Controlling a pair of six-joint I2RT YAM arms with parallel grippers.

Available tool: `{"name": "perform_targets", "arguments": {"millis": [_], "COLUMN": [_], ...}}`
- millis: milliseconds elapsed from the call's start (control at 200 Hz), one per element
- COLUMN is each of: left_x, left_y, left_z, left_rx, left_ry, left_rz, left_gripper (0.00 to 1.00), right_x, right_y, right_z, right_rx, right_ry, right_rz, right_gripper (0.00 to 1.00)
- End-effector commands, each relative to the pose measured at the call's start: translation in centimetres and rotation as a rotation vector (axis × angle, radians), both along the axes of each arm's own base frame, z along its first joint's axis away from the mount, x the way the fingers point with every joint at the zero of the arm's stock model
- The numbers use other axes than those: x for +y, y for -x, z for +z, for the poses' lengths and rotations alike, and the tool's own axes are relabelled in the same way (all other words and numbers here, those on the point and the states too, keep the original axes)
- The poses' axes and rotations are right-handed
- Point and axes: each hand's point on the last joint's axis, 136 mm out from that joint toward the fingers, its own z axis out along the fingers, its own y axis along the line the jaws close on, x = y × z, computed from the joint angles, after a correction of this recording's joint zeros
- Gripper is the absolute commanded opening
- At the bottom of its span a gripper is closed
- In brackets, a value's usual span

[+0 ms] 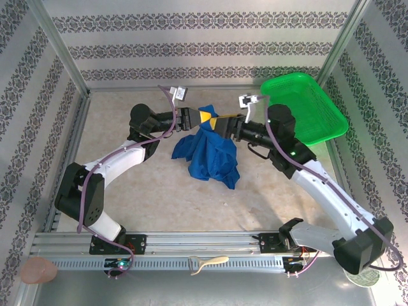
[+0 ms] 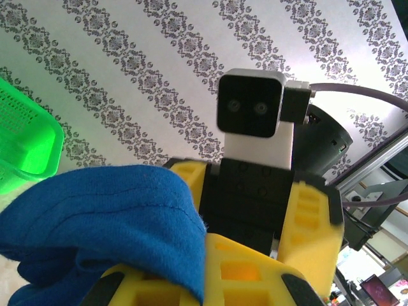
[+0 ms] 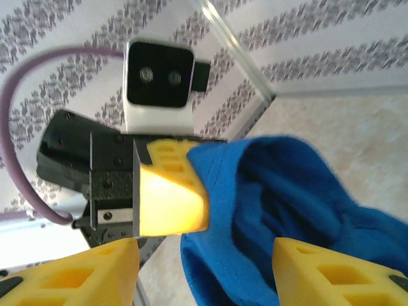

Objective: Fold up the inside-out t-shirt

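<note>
Left claw (image 1: 206, 117): Clamped tight on a gathered fold at the top of the t-shirt (image 1: 213, 156). Its yellow fingers are pressed together, and blue cloth spills over them in the left wrist view. It sits to the left of the green basket (image 1: 309, 111), well apart from it.

Right claw (image 1: 221, 121): Standing open, tip to tip with the left claw, between that claw and the green basket. In the right wrist view its two yellow fingers (image 3: 70, 274) are set well apart with blue cloth hanging in the gap, and it pinches nothing.

T-shirt: Royal blue and bunched. Its top is raised to the two claws, and the rest drapes down in a crumpled heap onto the bench (image 1: 159, 204), left of the green basket and not touching it. A stitched hem shows along one edge in the left wrist view.

Green basket: Bright green plastic mesh at the far right corner of the bench, just beside the right arm's wrist.

Arms: Two white-and-black arms reach in from the near edge and bend toward each other, meeting left of the green basket. A purple cable runs along each.

Surround: Panels of striped, patterned wallpaper (image 1: 191, 44) in a metal frame stand behind and beside the green basket.

Near rail: A pale curved object (image 1: 207, 262) lies on the metal rail between the arm bases, far nearer than the green basket. A pink round thing (image 1: 38, 271) sits at the corner diagonally opposite the basket.
</note>
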Motion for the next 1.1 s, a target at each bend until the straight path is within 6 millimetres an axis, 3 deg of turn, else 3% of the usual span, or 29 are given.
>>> {"name": "perform_targets", "arguments": {"millis": [0,165,295,405,595,684,799,944,1094], "left_x": [0.7,0.7,0.7,0.6,0.6,1.4,3.3,3.6,2.4], "left_y": [0.9,0.7,0.6,0.4,-0.2,-1.0,-1.6,-0.6,0.6], "left_z": [1.7,1.5,1.3,1.4,0.9,0.4,-0.3,-2.9,-6.0], "left_rx": [-0.084,-0.080,-0.077,-0.075,-0.063,-0.062,-0.078,-0.088,-0.135], "left_ry": [0.017,0.010,0.006,0.005,-0.013,-0.038,-0.079,-0.207,-0.371], "left_rz": [0.008,0.018,0.023,0.027,0.053,0.112,0.200,0.225,0.261], "left_gripper": [0.00,0.00,0.00,0.00,0.00,0.29,0.51,0.56,0.60], "right_x": [0.6,0.7,0.4,0.2,-0.6,-2.0,-4.1,-4.8,-4.5], "right_y": [0.4,0.6,0.9,1.2,1.4,1.0,0.1,-0.6,-1.2], "right_z": [1.5,0.8,0.7,0.7,1.8,3.5,6.4,8.8,9.5], "right_rx": [-0.060,-0.043,-0.042,-0.041,-0.063,-0.096,-0.134,-0.159,-0.157], "right_ry": [-0.005,-0.005,-0.005,-0.007,-0.011,-0.031,-0.071,-0.095,-0.106], "right_rz": [0.041,0.046,0.042,0.042,0.025,-0.022,-0.086,-0.093,-0.086], "right_gripper": [0.57,0.48,0.26,0.00,0.00,0.00,0.00,0.00,0.00]}}
